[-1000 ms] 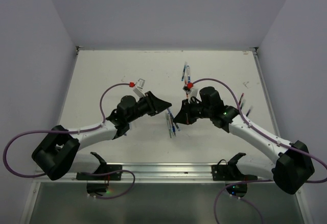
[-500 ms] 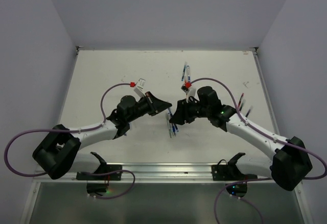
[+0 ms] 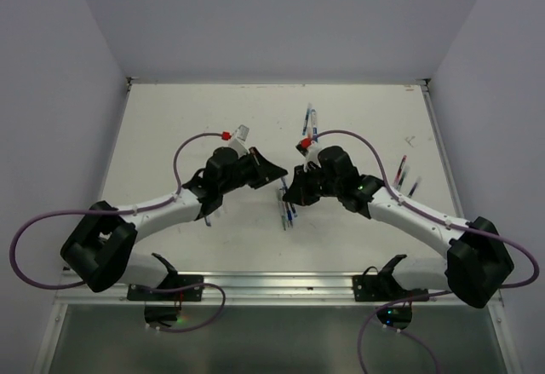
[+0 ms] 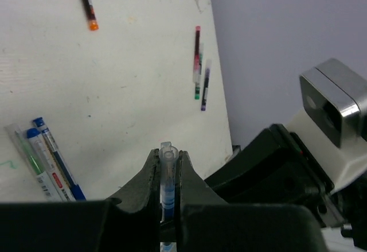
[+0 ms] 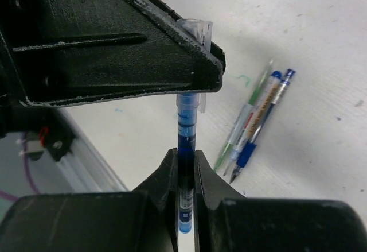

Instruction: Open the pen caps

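A single blue pen (image 5: 186,130) is held between both grippers above the table's middle. In the right wrist view my right gripper (image 5: 184,159) is shut on its dark blue barrel. The clear pen cap (image 5: 195,29) with its clip sticks up past the left gripper's black finger. In the left wrist view my left gripper (image 4: 167,159) is shut on that cap (image 4: 167,171), seen end-on. From above, the left gripper (image 3: 272,173) and right gripper (image 3: 291,190) nearly touch tip to tip, and the pen between them is mostly hidden.
Three loose pens (image 3: 288,213) lie on the table just below the grippers, also seen as pens (image 5: 258,114) and pens (image 4: 46,161). More pens (image 3: 311,121) lie at the back, others (image 3: 405,174) to the right. Purple cables (image 3: 196,146) loop over both arms.
The right gripper moved left toward the left gripper, opened, and shut again on the pen barrel. The left gripper closed on the cap end and shifted slightly right.
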You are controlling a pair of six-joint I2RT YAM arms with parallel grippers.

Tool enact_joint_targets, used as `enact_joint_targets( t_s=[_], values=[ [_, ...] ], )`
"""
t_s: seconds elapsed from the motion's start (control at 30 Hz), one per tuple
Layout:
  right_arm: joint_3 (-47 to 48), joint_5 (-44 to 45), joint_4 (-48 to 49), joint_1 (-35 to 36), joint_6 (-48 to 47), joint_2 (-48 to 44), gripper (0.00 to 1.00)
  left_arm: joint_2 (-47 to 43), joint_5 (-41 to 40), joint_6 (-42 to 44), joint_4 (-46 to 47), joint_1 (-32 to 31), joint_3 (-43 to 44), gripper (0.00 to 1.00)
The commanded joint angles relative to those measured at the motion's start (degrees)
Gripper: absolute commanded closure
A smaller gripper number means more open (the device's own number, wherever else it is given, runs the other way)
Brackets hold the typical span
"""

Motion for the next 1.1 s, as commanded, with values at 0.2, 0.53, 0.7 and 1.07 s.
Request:
enact_joint_targets(
  t_s=[0.2, 0.53, 0.7, 1.07],
  values=[
    [1.4, 28.3, -9.7, 12.2, -0.7, 1.6, 1.0, 2.4, -19.7, 5.0, -21.2, 7.4, 20.0, 1.0],
    [3.8, 33.3, -12.7, 11.6, 1.0, 5.9, 1.0, -6.7, -23.3, 14.7, -32.0, 13.1, 13.8, 1.0],
    [4.2, 32.1, -9.9, 9.2, 2.4, 10.5, 1.0, -12.4, -24.4, 21.0, -37.8, 13.1, 7.1, 1.0],
    [3.0, 26.2, -3.2, 4.2, 3.3, 16.3, 0.93, -18.1, -36.5, 14.9, -53.8, 13.1, -0.2, 1.0]
  ],
)
